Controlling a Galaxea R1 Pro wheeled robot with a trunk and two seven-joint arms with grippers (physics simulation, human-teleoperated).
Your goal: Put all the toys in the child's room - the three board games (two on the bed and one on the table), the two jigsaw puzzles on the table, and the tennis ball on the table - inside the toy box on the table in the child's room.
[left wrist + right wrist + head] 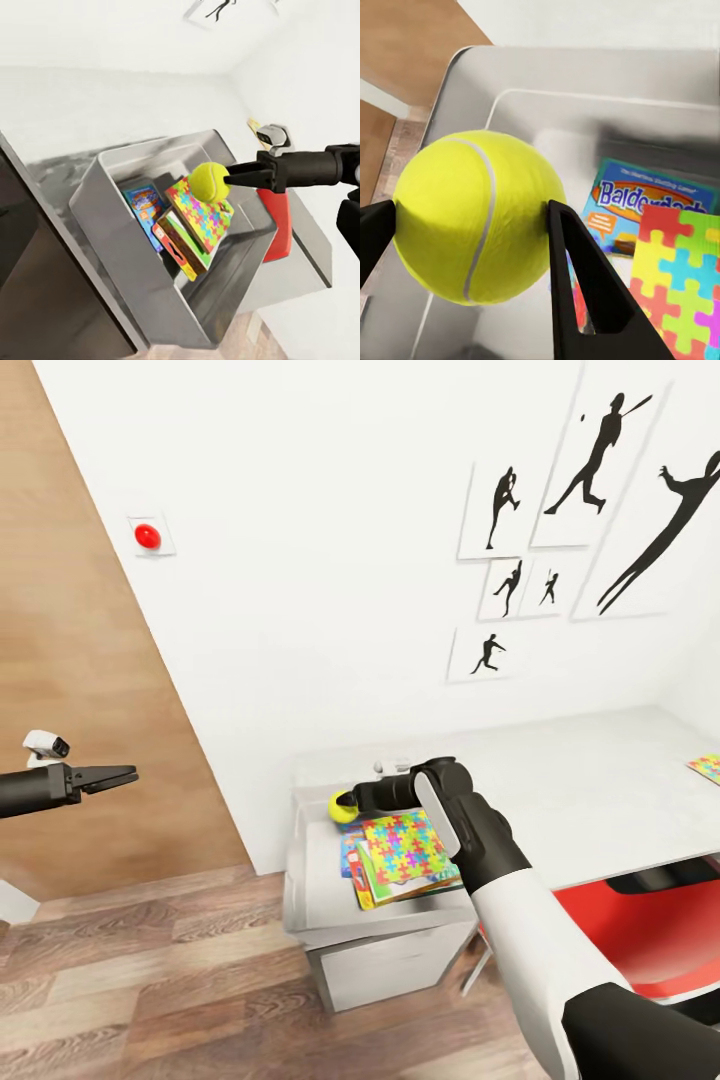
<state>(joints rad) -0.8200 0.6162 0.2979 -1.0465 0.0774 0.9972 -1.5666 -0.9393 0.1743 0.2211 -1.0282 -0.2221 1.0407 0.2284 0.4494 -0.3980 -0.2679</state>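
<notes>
Now, my grip: my right gripper (pixel 472 225) is clamped on the tennis ball (pixel 472 214), one dark finger (pixel 577 277) pressed to each side, held above the open toy box (pixel 112 232).
Left side: my left gripper (pixel 115 777) hangs over the wood floor, well apart from the box, fingers close together with nothing between them.
Risk, bounce: the ball is round and springy, so I judge that letting go from this height could send it off the sloped stack below and over the low flared rim.
Risk, roll: the jigsaw puzzle (pixel 408 848) lies tilted on top of the board games (pixel 176 244), a slick ramp.
Risk, contact: lowering too far could nudge that leaning stack.
Ball: fuzzy yellow-green sphere with a white seam.
Box: smooth light-grey bin, rounded rim, standing at the end of the table (pixel 600 780).
Games: flat glossy printed cartons, one blue (pixel 649 206).
Left out: a second jigsaw slab (pixel 707 767) lies at the table's far end.
</notes>
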